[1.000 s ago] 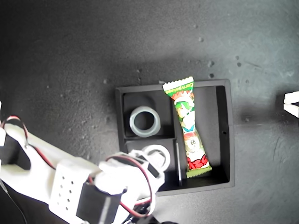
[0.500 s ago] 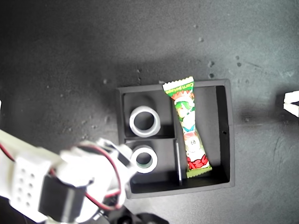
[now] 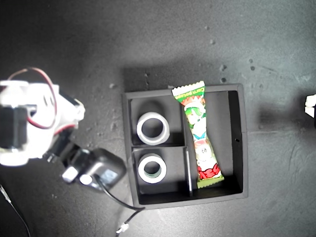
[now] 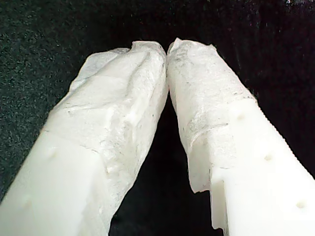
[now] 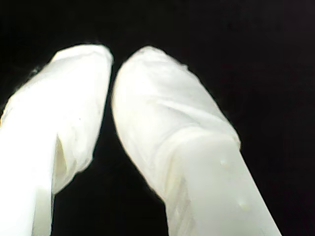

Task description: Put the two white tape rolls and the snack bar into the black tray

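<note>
The black tray sits right of centre in the exterior view. Both white tape rolls lie flat in its compartments on that view's left: one roll in the far one, the other roll, with a greyish core, in the near one. The snack bar lies lengthwise in the tray's middle, its top end resting on the far wall. My first gripper is shut with its fingertips touching and nothing between them. My second gripper is shut and empty over black surface. The wrist views do not show which arm is which.
A white arm with red wires and a black camera module stands at the exterior view's left, apart from the tray. A white piece of another arm shows at that view's right edge. A black cable trails by the tray's near corner.
The arm over the tray's near compartment has pulled back to the exterior view's left. The roll with the greyish core stays behind in that compartment.
</note>
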